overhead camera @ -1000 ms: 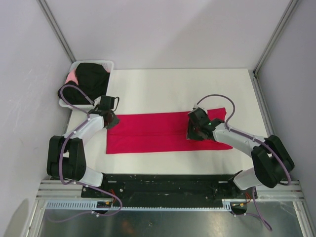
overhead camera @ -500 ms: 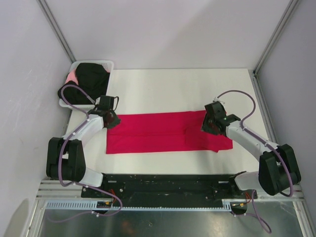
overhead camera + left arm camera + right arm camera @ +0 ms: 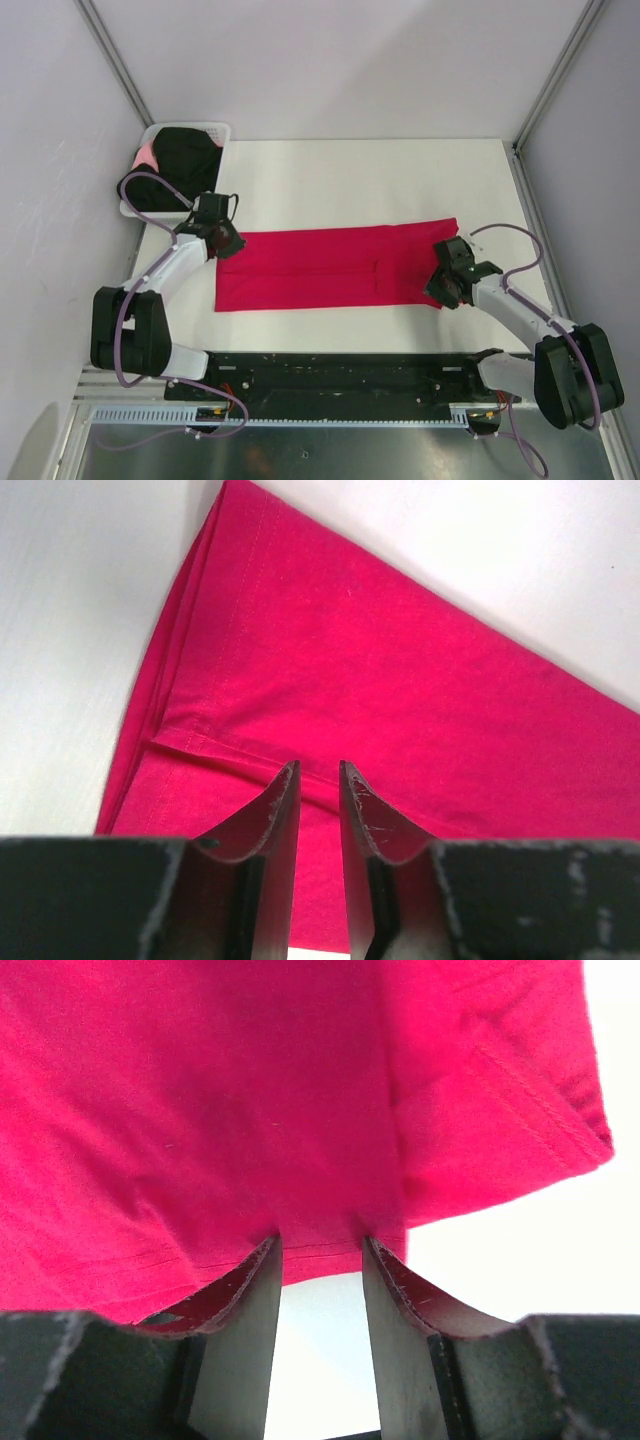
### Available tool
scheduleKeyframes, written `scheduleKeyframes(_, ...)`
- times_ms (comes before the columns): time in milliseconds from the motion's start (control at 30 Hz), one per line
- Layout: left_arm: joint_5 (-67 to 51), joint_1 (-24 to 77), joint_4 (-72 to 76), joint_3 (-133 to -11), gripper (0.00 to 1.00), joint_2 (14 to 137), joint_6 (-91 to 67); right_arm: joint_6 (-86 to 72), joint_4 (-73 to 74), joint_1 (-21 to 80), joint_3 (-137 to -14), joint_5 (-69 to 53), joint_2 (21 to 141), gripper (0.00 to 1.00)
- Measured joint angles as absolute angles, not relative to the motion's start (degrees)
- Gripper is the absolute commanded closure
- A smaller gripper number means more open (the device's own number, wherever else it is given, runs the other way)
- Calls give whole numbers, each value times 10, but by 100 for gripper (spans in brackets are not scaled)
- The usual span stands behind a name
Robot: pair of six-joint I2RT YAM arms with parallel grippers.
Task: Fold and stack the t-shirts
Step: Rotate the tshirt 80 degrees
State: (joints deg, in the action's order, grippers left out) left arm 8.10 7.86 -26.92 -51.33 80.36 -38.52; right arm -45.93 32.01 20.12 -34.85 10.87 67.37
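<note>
The red t-shirt lies flat on the white table as a long folded strip. My left gripper hovers over its far left corner. In the left wrist view the jaws stand a narrow gap apart with flat red cloth under them, nothing pinched. My right gripper is at the shirt's near right corner. In the right wrist view the jaws are open, their tips at the cloth's hem, with bare table between them. Black t-shirts are heaped in the basket.
The white plastic basket stands at the table's far left corner against the left wall. Grey walls and metal posts enclose the table on three sides. The table is white beyond the shirt.
My right gripper has drawn back to the right and nearer, from the shirt's right half to its near right corner. The shirt now lies flatter on the right. The left gripper has stayed put.
</note>
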Motion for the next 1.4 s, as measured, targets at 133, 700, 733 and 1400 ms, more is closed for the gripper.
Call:
scheduleKeyframes(133, 73, 79, -269, -513, 74, 799, -385, -480, 325, 184, -330, 107, 653, 57)
scheduleKeyframes(700, 63, 79, -269, -513, 74, 788, -385, -534, 331, 102, -275, 96, 563, 56)
scheduleKeyframes(733, 61, 79, -269, -513, 74, 788, -385, -535, 326, 98, -273, 96, 568, 57)
scheduleKeyframes(1400, 10, 126, -267, -510, 72, 771, -333, -441, 93, 6, -616, 67, 1050, 66)
